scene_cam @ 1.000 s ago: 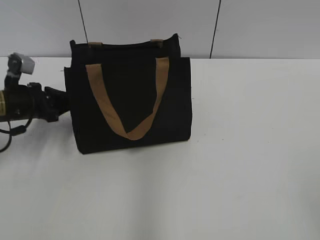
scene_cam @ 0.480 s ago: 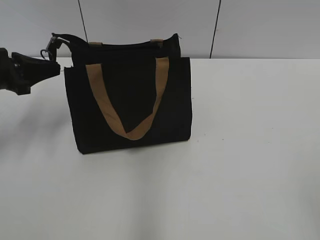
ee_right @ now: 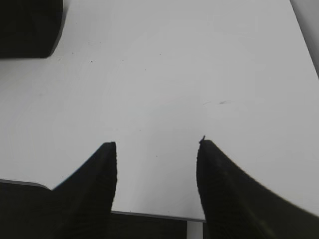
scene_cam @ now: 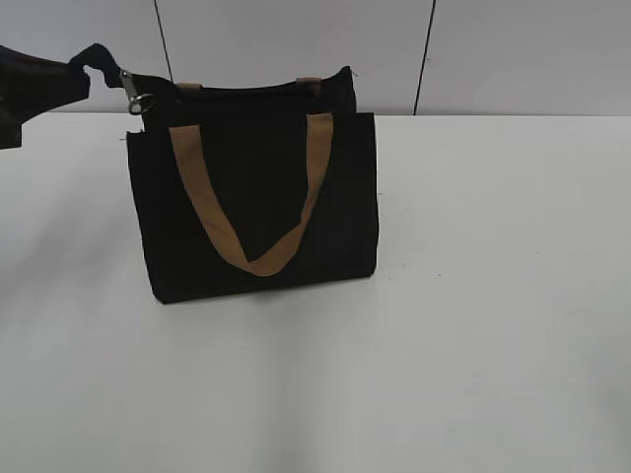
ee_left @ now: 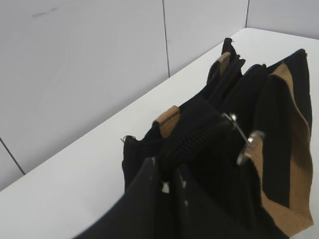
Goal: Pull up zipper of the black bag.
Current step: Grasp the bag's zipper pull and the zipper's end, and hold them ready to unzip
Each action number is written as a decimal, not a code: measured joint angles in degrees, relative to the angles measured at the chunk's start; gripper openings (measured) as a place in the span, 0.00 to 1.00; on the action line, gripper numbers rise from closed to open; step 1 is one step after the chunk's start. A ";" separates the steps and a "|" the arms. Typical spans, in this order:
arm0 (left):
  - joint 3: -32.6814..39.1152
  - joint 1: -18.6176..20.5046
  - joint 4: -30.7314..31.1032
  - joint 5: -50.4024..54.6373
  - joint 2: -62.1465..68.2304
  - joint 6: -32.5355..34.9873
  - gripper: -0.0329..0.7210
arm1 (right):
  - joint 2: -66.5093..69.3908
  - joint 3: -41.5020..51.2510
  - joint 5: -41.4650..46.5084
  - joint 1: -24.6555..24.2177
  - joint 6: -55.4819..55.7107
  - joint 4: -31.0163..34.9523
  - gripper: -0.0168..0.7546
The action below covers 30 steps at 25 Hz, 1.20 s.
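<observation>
Pinching zipper (ee_left: 199, 142) end tab, left gripper (ee_left: 169, 181) stretches it off black bag (scene_cam: 256, 197); pull ring dangles beyond fingertips. Next: grasp ring.

A white table (scene_cam: 473, 325) is filling the lower three quarters of the exterior frame, soft shadows lying across its lower part. A pale grey panelled wall (scene_cam: 513, 49) is running behind it along the top, thin dark seams (scene_cam: 424, 59) dividing the panels.
</observation>
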 joint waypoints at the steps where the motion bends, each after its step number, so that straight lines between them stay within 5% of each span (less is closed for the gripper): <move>1: 0.00 0.00 0.15 0.10 -0.21 0.00 0.07 | 0.00 0.00 0.00 0.00 0.00 0.00 0.53; 14: 0.00 -0.01 3.65 2.36 -0.28 -0.04 0.07 | 0.00 0.00 0.00 0.00 0.00 0.00 0.53; 30: 0.00 -0.01 -2.32 -0.99 -2.88 -0.06 0.07 | 0.00 0.00 -0.06 0.00 0.00 1.46 0.53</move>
